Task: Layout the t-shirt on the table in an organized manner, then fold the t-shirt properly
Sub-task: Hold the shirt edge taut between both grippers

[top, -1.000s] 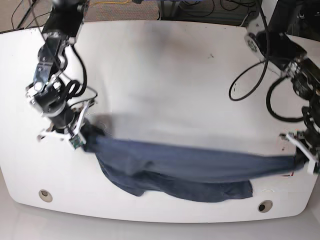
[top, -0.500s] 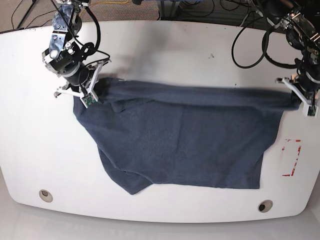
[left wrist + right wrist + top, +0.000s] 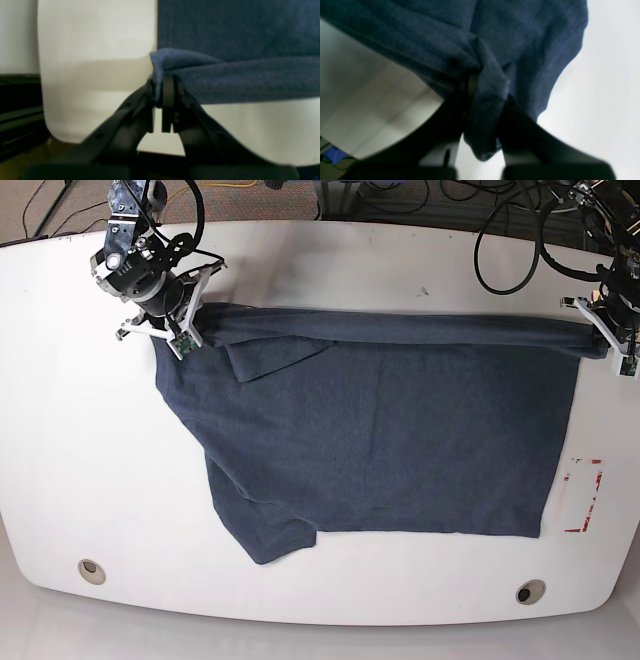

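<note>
A dark blue t-shirt is stretched across the white table, its far edge held taut between both arms. My left gripper, at the base view's right, is shut on the t-shirt's corner; in the left wrist view my left gripper pinches the cloth between its fingers. My right gripper, at the base view's left, is shut on the other corner. In the right wrist view my right gripper clamps a bunched fold of t-shirt. A sleeve trails toward the near edge.
A red-outlined rectangle mark lies at the table's right, beside the shirt's hem. Two round grommet holes sit near the front edge. Cables hang past the table's far right corner.
Both arms carried the t-shirt from mid-table toward the far side, spreading it flat over the table. Both grippers stayed shut on their corners.
</note>
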Motion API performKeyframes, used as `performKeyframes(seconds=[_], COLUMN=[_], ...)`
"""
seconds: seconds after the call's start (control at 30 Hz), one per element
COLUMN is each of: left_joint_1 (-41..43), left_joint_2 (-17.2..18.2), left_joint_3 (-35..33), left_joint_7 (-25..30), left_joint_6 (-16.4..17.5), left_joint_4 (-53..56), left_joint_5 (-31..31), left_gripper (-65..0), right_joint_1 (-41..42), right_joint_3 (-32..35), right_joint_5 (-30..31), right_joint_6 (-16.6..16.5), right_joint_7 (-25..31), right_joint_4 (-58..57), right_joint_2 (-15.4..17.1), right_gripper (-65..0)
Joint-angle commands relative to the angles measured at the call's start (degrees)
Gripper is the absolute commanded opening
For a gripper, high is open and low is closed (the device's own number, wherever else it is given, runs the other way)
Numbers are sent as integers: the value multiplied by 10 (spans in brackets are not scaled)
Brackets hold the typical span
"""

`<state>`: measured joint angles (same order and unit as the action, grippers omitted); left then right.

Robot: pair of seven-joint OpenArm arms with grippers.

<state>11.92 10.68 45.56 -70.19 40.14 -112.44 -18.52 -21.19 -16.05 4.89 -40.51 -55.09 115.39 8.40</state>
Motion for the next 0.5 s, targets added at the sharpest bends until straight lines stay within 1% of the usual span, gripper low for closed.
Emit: performKeyframes(seconds=[0.0, 0.27, 0.33, 0.47], left_joint_1=[7, 9, -1, -44], left_joint_2=[14, 21, 29, 34], left_joint_3=[-8, -31, -38, -76], left_joint_7=[11, 11, 11, 11], left_joint_6=[-1, -1, -1, -1], left_joint_4=[-7, 0, 6, 24], left_joint_5=[5, 5, 7, 38], left_gripper=[-639, -637, -636, -636], right_joint_1=[-10, -8, -7, 1], right_joint_3=[-3, -5, -12, -21], right_joint_5=[-4, -6, -4, -4], right_joint_6=[5, 5, 5, 5], right_joint_7=[2, 2, 2, 2], right_joint_4=[10, 10, 10, 10], right_joint_2=[6, 9, 9, 7], right_gripper=[-650, -650, -650, -650])
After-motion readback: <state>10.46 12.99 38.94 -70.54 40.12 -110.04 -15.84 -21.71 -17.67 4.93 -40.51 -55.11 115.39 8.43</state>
